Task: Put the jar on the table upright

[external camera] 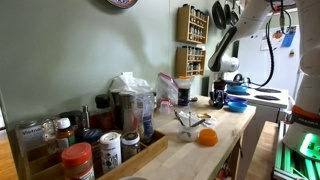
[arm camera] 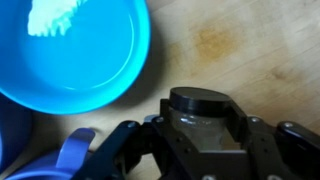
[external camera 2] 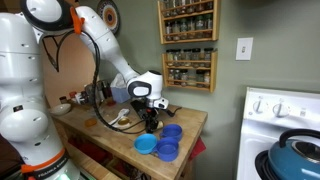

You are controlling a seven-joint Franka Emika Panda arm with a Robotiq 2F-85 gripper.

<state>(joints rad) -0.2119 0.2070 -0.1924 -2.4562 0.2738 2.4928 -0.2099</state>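
Observation:
A clear glass jar with a black lid (arm camera: 203, 112) sits between my gripper's (arm camera: 200, 140) fingers, over the light tan wooden table (arm camera: 250, 50). Its lid end points away from my wrist. The fingers are closed against the jar's sides. In both exterior views my gripper (external camera: 218, 95) (external camera 2: 152, 118) is low over the far end of the table (external camera: 228, 135) (external camera 2: 188, 120), next to the blue bowls. The fingers hide most of the jar there, and I cannot tell whether it stands on the wood.
Blue bowls (arm camera: 75, 50) (external camera: 236, 102) (external camera 2: 165, 142) sit right beside the gripper. An orange (external camera: 206, 137) cup or lid, a clear container (external camera: 188, 120) and several spice jars (external camera: 78, 155) stand along the table. Spice racks (external camera 2: 188, 45) hang on the wall. A white stove (external camera 2: 285, 115) stands beyond the table's end.

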